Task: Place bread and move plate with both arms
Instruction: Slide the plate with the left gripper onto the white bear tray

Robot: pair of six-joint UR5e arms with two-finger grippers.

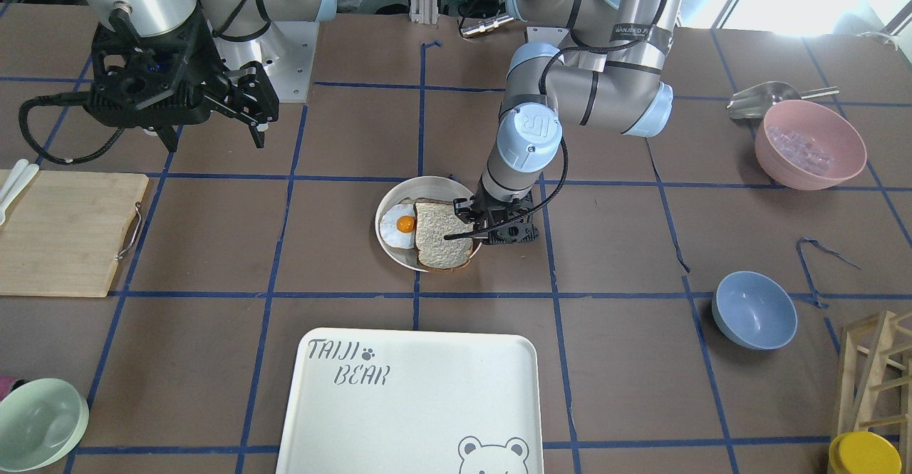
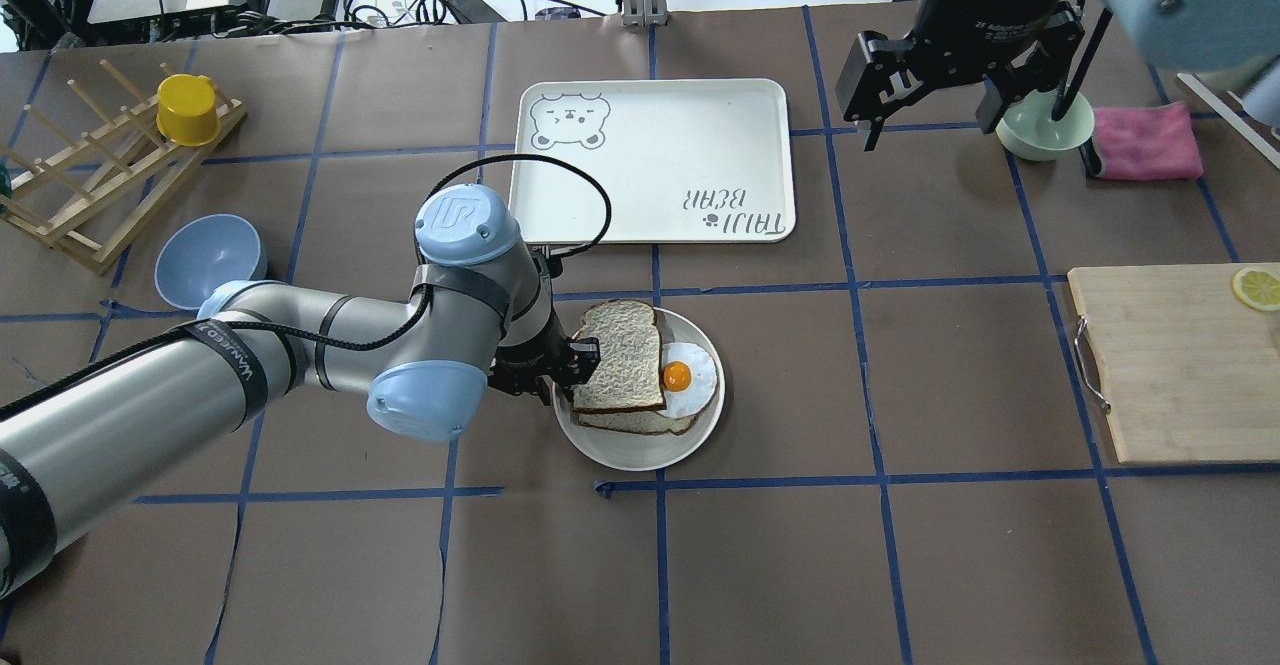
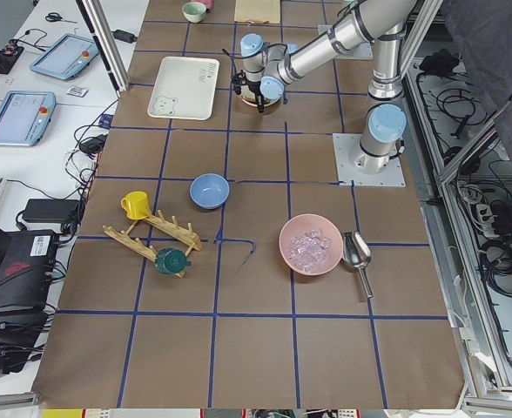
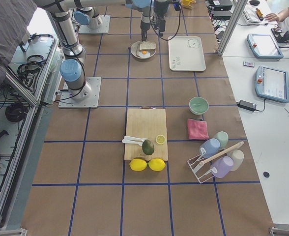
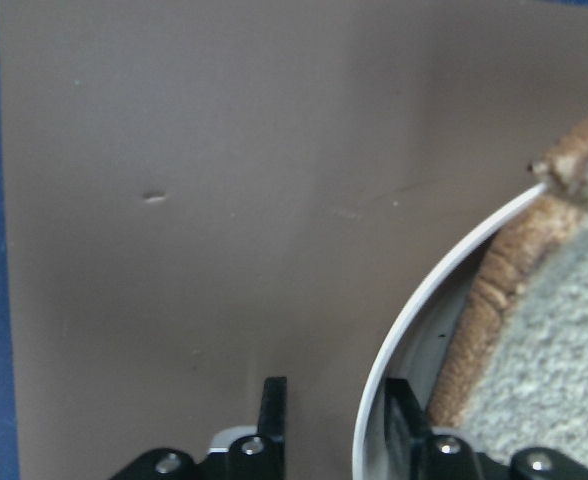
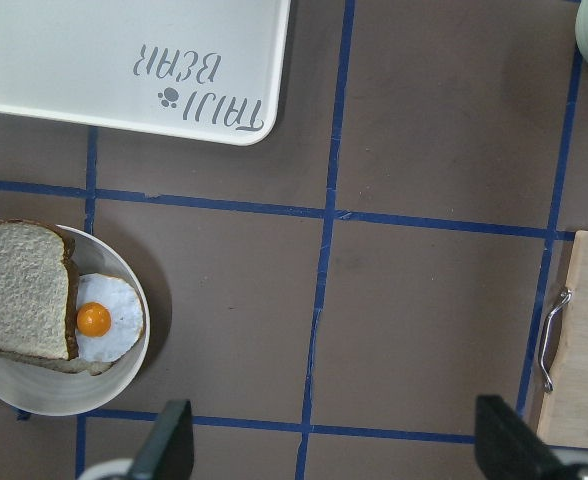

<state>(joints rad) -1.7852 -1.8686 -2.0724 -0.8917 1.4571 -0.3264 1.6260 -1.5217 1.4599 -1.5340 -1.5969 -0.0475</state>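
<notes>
The plate (image 2: 640, 455) sits mid-table and holds a fried egg (image 2: 685, 380) and two stacked slices. The bread (image 2: 622, 355), pale with a dark brown crust, lies on top and partly over the egg. My left gripper (image 2: 580, 360) is low at the plate's edge. In the left wrist view its fingers (image 5: 274, 405) stand either side of the plate's rim (image 5: 394, 330), one outside and one inside by the bread (image 5: 564, 350), with a gap at the outer finger. My right gripper (image 2: 930, 110) hangs high and far from the plate, open and empty (image 6: 344, 450).
The white "TAIJI BEAR" tray (image 2: 650, 160) lies just beyond the plate. A wooden cutting board (image 2: 1170, 365) is to the right. A green bowl (image 2: 1045, 130) and a pink cloth (image 2: 1145, 140) sit under the right arm. A blue bowl (image 2: 205, 260) and a wooden rack (image 2: 90, 185) are to the left.
</notes>
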